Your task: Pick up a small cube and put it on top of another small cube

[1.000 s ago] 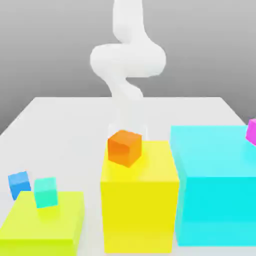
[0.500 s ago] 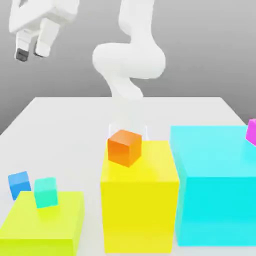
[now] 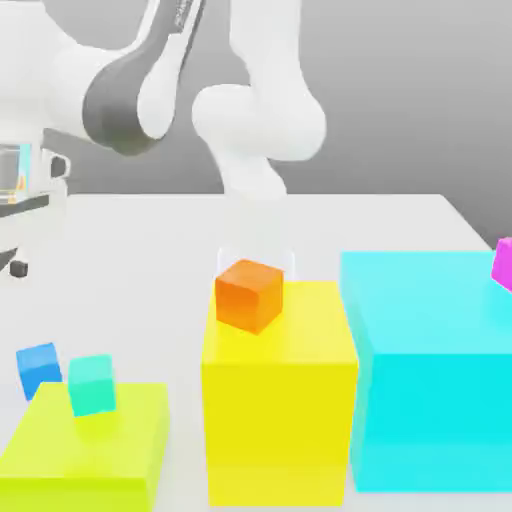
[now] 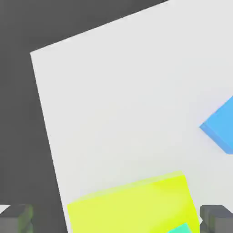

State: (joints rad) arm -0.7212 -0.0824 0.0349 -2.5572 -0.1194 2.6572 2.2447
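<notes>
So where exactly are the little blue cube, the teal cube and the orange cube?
small blue cube point(image 3: 38, 368), exterior view, on its front face.
small teal cube point(image 3: 91, 385), exterior view, on its front face, atop the lime block.
small orange cube point(image 3: 247, 294), exterior view, near its front corner, atop the yellow block.

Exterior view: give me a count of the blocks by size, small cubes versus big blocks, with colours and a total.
Small cubes: 4 (blue cube, teal cube, orange cube, magenta cube, cut by the frame edge)
Big blocks: 3 (lime block, yellow block, cyan block)
Total: 7
</notes>
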